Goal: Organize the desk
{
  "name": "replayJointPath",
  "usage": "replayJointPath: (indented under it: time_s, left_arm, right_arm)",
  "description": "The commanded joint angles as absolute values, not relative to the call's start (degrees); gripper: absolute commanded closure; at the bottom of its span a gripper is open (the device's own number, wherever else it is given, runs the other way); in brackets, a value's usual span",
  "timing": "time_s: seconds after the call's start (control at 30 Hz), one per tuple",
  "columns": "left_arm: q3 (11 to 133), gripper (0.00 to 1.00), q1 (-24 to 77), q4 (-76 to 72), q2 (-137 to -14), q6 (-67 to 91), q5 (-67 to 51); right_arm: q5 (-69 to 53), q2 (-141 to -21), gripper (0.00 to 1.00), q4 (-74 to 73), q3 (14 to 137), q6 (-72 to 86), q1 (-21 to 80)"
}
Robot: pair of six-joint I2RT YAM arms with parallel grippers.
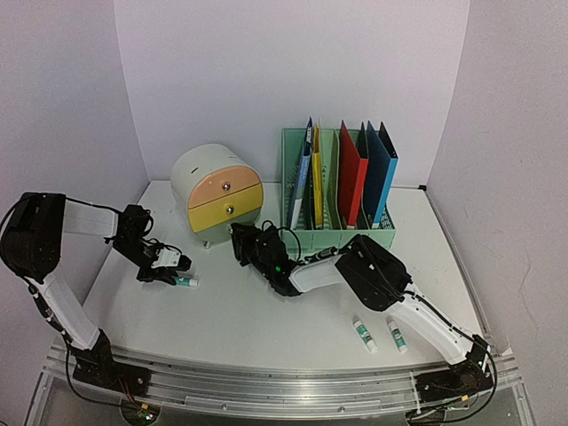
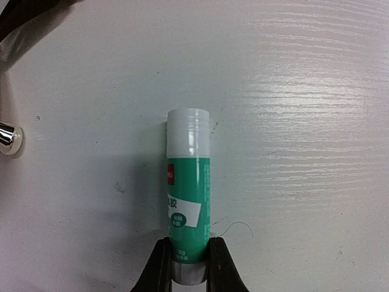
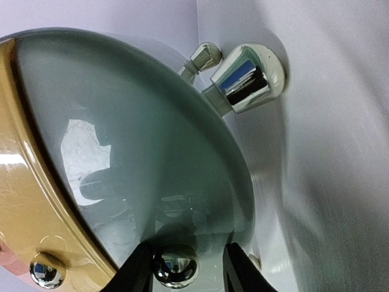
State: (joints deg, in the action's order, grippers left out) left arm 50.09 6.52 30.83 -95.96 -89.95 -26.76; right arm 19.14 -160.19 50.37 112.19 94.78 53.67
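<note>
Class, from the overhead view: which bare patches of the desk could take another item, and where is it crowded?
Widest bare patch: the front middle of the desk, between the held glue stick, the two loose glue sticks and the rail. Crowded: the back, with drawer unit, file rack and right gripper.

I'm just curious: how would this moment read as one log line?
left gripper: shut on glue stick | right gripper: open around lowest drawer knob | two other glue sticks on desk

High camera overlooks the whole desk point(image 1: 266, 324); wrist cameras sit close on glue stick point(image 2: 188, 182) and drawer chest point(image 3: 152, 152)
</note>
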Motion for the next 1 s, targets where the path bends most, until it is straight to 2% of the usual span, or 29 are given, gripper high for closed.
replayJointPath:
  time_s: [0.0, 0.17, 0.3, 0.97]
  left_arm:
    - [49.48, 1.0, 6.2, 30.68, -95.54, -89.43, -24.65]
    - [51.06, 1.0, 6.23, 32.5, -95.39, -87.79, -25.98]
    - [53.97, 1.0, 6.24, 35.64, -95.18, -85.12, -28.13]
    - [64.38, 1.0, 6.3, 49.16, -91.89, -82.9, -38.45]
  right_arm:
    - [19.39, -161.71, 0.64, 52.56, 114.94, 97.26, 53.61]
    - [19.89, -160.62, 0.78, 52.69, 112.92, 98.52, 53.61]
    - [19.8, -158.24, 0.83, 53.73, 109.14, 98.33, 53.53]
    - [13.84, -145.47, 0.84, 62.35, 87.86, 99.35, 55.97]
